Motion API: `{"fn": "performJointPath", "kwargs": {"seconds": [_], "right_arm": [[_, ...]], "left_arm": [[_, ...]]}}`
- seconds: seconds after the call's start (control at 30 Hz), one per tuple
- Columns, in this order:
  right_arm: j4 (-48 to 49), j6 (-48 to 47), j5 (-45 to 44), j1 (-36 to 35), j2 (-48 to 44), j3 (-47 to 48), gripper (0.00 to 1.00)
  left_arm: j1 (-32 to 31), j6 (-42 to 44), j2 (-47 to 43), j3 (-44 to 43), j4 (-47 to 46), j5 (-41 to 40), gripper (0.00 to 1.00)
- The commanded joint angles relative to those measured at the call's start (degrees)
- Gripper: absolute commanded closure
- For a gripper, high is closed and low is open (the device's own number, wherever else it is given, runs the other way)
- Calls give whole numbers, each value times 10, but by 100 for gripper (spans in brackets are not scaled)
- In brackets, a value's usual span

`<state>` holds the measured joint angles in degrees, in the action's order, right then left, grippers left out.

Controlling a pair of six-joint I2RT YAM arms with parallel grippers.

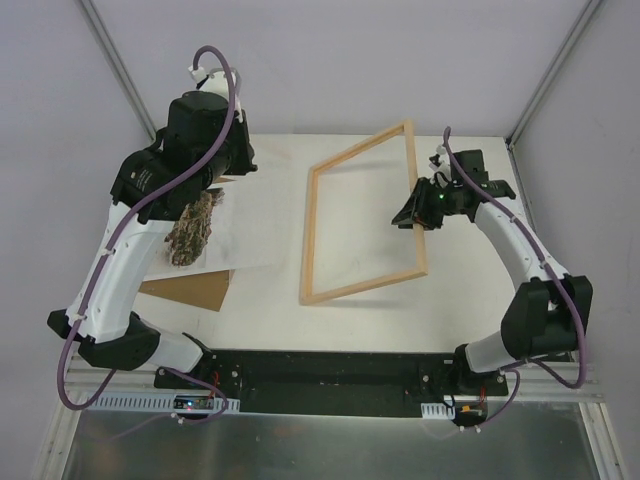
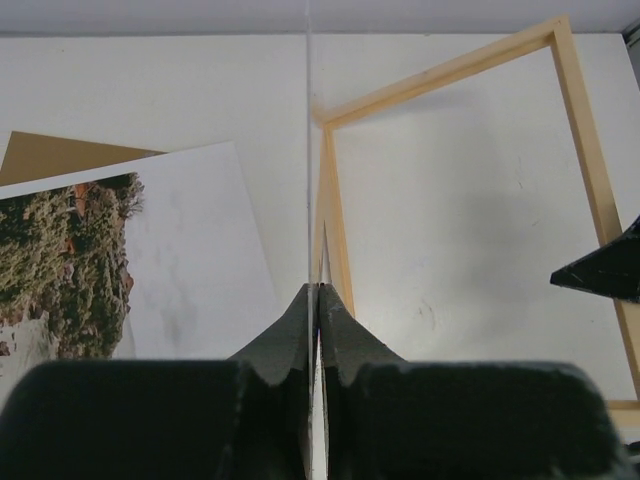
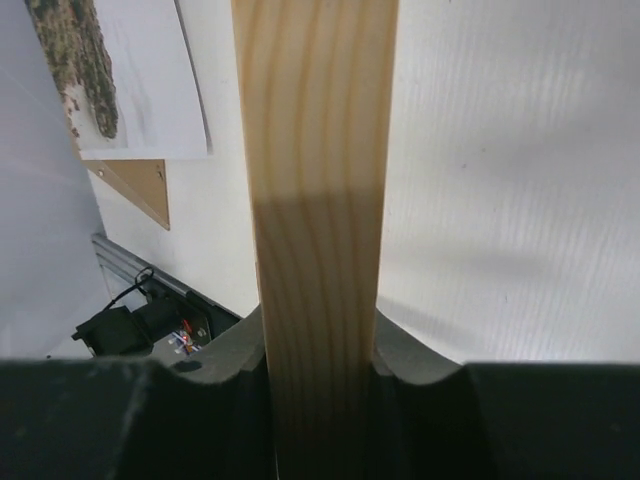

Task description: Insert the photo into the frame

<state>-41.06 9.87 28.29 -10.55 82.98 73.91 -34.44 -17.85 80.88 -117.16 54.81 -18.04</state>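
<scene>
White surface [image 1: 270, 315] carrying the parts. The rectangular light-wood picture frame [image 1: 307, 235] lies at centre, apparently raised on its right side, where the right gripper [image 1: 420, 210] grasps one strip, probably to steady it for loading. The plain brown backing board [image 1: 195, 290] lies at left, partly under the coastal-cliff paper photo [image 1: 225, 235], which is face up and outside the frame. The left gripper [image 2: 318, 300], between photo and frame, is clenched; whether it pinches anything cannot be told.

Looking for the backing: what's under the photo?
A brown board lies under the photo, with only its corners showing. The print hides the rest of it.
</scene>
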Motion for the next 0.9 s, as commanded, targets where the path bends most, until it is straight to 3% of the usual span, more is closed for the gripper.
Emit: {"fn": "performJointPath", "kwargs": {"seconds": [0.0,0.3,0.57,0.87], "right_arm": [[134,-3,81,28,49,-48,87],[186,-41,56,59,151,-68,63],[150,-78,-16,69,198,-66,36],[78,-90,-165,65,194,-48,27]], "left_arm": [[5,15,-20,-20,7,-16,100],[8,16,-10,-23,6,-4,100],[9,4,9,-25,0,17,100],[14,-17,33,-29,-14,76,100]]}}
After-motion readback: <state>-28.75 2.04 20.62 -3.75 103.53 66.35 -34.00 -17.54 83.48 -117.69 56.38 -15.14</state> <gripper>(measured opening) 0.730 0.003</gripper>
